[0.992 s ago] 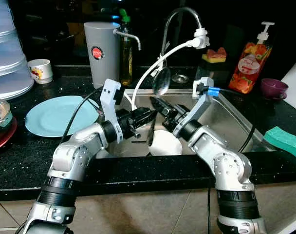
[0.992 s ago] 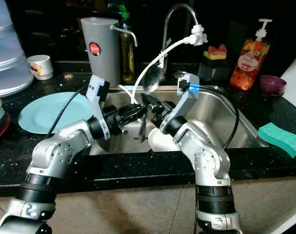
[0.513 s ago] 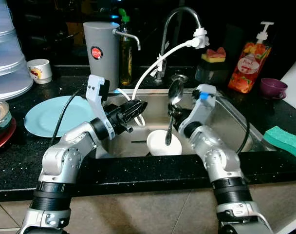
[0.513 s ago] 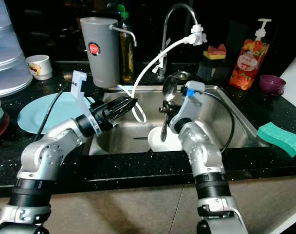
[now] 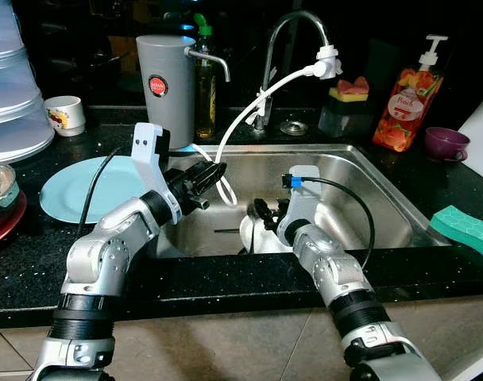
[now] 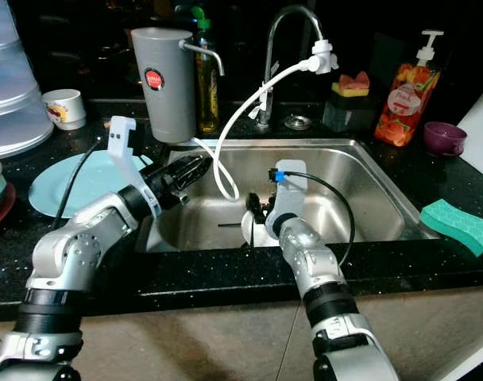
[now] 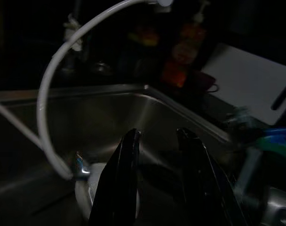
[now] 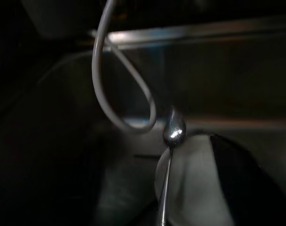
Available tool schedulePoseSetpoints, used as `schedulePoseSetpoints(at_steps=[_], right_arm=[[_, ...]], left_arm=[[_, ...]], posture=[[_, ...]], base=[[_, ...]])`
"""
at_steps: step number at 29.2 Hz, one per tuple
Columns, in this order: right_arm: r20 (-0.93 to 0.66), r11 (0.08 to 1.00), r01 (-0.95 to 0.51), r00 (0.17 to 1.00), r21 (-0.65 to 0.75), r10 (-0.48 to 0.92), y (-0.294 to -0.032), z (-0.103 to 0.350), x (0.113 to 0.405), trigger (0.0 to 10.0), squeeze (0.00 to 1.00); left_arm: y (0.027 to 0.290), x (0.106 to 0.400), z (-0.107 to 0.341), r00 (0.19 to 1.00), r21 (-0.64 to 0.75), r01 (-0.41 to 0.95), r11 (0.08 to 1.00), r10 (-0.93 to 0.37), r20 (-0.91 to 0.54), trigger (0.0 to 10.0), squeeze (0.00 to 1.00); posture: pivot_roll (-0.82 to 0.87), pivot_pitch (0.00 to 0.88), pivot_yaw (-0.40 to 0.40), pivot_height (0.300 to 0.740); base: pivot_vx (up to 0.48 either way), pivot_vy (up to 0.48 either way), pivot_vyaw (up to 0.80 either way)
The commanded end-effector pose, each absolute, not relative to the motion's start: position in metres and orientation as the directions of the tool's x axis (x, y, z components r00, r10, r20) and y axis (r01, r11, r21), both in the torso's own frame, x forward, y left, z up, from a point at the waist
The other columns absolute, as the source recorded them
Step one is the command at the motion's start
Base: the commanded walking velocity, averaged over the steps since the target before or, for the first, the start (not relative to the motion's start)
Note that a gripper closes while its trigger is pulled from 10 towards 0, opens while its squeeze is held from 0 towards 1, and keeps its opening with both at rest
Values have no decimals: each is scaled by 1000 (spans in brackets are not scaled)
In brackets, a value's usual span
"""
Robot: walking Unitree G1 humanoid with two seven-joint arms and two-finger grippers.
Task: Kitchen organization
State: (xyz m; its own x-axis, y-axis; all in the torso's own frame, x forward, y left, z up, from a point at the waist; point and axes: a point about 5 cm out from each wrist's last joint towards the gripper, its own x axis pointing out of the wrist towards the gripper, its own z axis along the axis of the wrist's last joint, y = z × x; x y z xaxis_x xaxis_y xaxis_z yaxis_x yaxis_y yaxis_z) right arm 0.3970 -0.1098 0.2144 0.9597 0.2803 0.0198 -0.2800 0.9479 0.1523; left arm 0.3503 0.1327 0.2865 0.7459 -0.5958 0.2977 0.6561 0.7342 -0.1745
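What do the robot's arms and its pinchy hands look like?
Both arms are shiny silver metal with black ribbed bands at the joints and thin black cables looping off them. The left gripper and right gripper each have two long black fingers behind a white wrist bracket; the right bracket carries a small blue plug.

The head views are lit from the front, as by a lamp near the camera: the silver arms (image 5: 114,246), the sink (image 5: 361,198) walls and the blue plate (image 5: 83,186) are bright, while everything behind the counter's back edge falls to black. The steel shows soft glare along its rim, and the black counter (image 5: 35,262) sparkles with small specks. Both are sharp, with little blur.

The wrist views are very dark and grainy. In the left one a white board (image 7: 249,82) is the brightest patch. In the right one the spoon (image 8: 173,132) catches a glint, and a near finger is a black, unfocused mass.
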Motion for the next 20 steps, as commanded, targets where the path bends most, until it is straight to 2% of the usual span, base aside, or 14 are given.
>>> schedulePoseSetpoints(at_steps=[1, 2, 3, 4, 5, 8, 9, 12, 19, 20], right_arm=[[97, 951, -265, 963, 157, 252, -115, 231, 397, 10000, 1000], [126, 951, -260, 962, 169, 241, -117, 238, 396, 10000, 1000], [148, 950, -257, 961, 175, 233, -119, 242, 395, 10000, 600], [148, 950, -257, 961, 175, 233, -119, 242, 395, 10000, 600], [170, 950, -255, 959, 179, 225, -121, 248, 394, 10000, 0], [218, 949, -258, 952, 183, 217, -124, 260, 390, 10000, 0], [218, 949, -258, 952, 183, 217, -124, 260, 390, 10000, 0], [252, 949, -254, 946, 187, 204, -128, 268, 387, 10000, 0], [268, 948, -253, 943, 191, 198, -128, 271, 385, 10000, 0], [273, 947, -256, 941, 194, 199, -127, 272, 383, 10000, 0]], left_arm=[[138, 357, 286, 791, -198, 601, 774, -542, 284, 10000, 0], [141, 361, 287, 818, -206, 564, 800, -504, 278, 10000, 0], [143, 364, 288, 837, -213, 533, 819, -473, 275, 10000, 0], [143, 364, 288, 837, -213, 533, 819, -473, 275, 10000, 0], [146, 367, 289, 857, -218, 498, 840, -437, 273, 10000, 0], [154, 376, 291, 919, -188, 370, 910, -328, 220, 10000, 0], [154, 376, 291, 919, -188, 370, 910, -328, 220, 10000, 0], [166, 386, 290, 974, -69, 170, 983, -157, 164, 10000, 0], [170, 397, 282, 993, -73, 67, 995, -59, 101, 10000, 0], [172, 404, 278, 997, -72, 8, 997, -2, 78, 10000, 0]], posture=[[13, 121, -59, 740], [13, 121, -59, 740], [12, 122, -58, 740], [12, 122, -58, 740], [11, 122, -57, 740], [8, 123, -53, 740], [8, 123, -53, 740], [8, 121, -51, 740], [6, 120, -51, 740], [4, 119, -49, 740]], base=[[0, 0, 0], [0, 0, 0], [0, 0, 0], [0, 0, 0], [0, 0, 0], [0, 0, 0], [0, 0, 0], [0, 0, 0], [0, 0, 0], [0, 0, 0]])
